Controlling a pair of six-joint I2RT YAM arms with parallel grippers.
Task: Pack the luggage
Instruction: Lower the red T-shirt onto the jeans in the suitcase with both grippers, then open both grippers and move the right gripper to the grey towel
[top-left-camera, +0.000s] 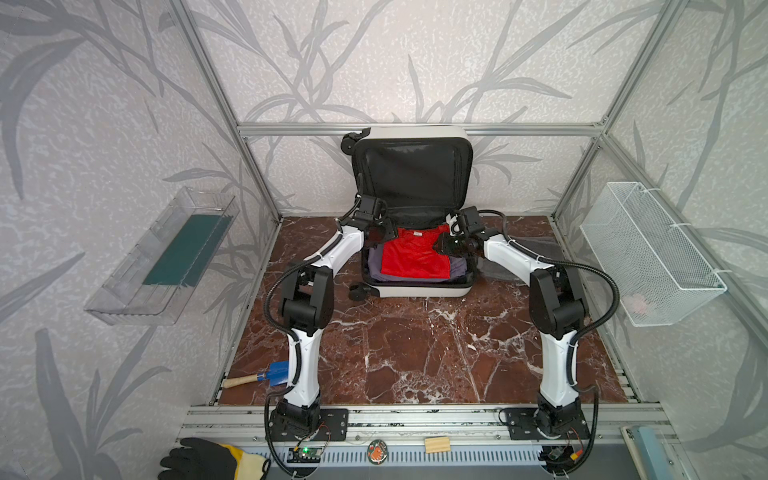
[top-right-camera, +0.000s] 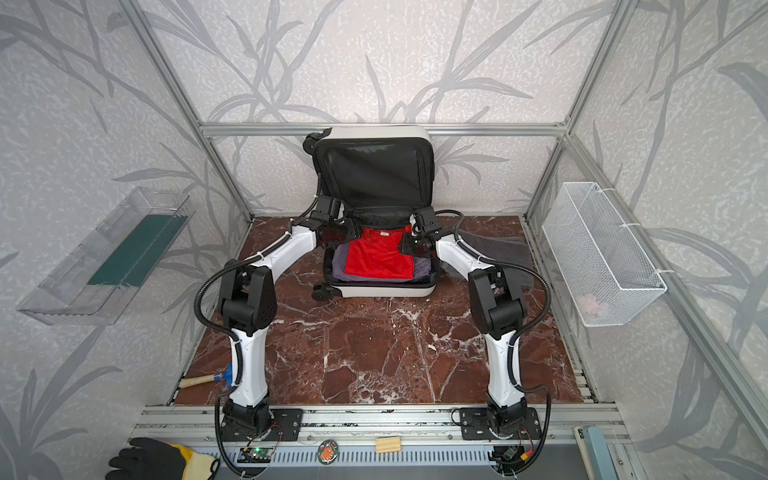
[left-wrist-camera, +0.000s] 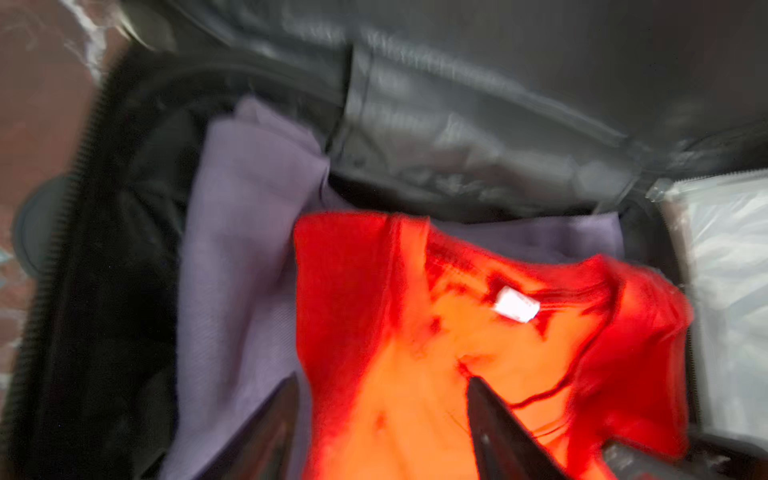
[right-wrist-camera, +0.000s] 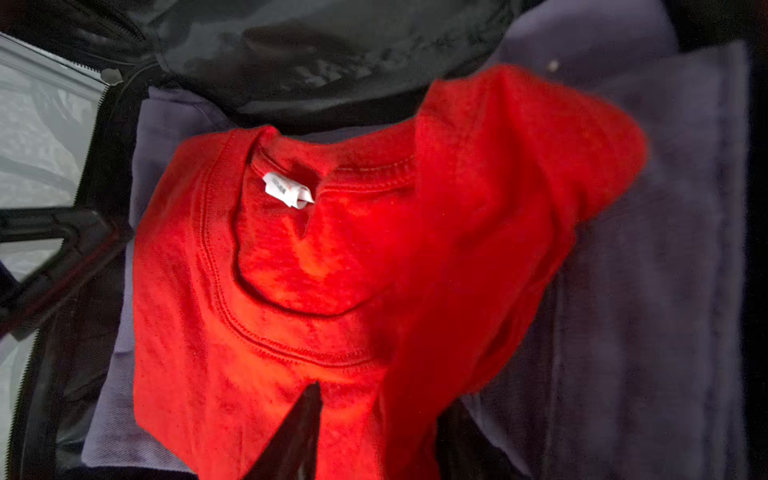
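The left gripper (left-wrist-camera: 383, 380) hangs over the luggage's open half with its fingers spread well apart, the red shirt showing between them and nothing clamped. The right gripper (top-left-camera: 446, 245) sits at the luggage's opposite side rim. The right wrist view shows one finger (right-wrist-camera: 305, 419) lying on red cloth, and this gripper is parted about halfway and does not pinch the shirt. The luggage (top-left-camera: 419, 291) lies open on the marble table (top-left-camera: 415, 353), base half flat, at the far end from the arm mounts. Its black-lined lid (top-left-camera: 411, 174) stands upright at the back of the luggage. Inside the base a purple garment (left-wrist-camera: 249, 232) covers the floor, and the folded red shirt (top-left-camera: 415, 257) lies on top of it, collar toward the lid. Judgement: the shell is stiff and light but rides on casters (top-left-camera: 358, 293), so it may skate on the smooth stone if pushed. The lid's white top rim looks the soundest place to take hold for closing, with the base steadied. The clothes are soft and will bunch under a push. A white neck label (right-wrist-camera: 286, 189) is curled, and its print is too small to read. No writing on the shell is in view.
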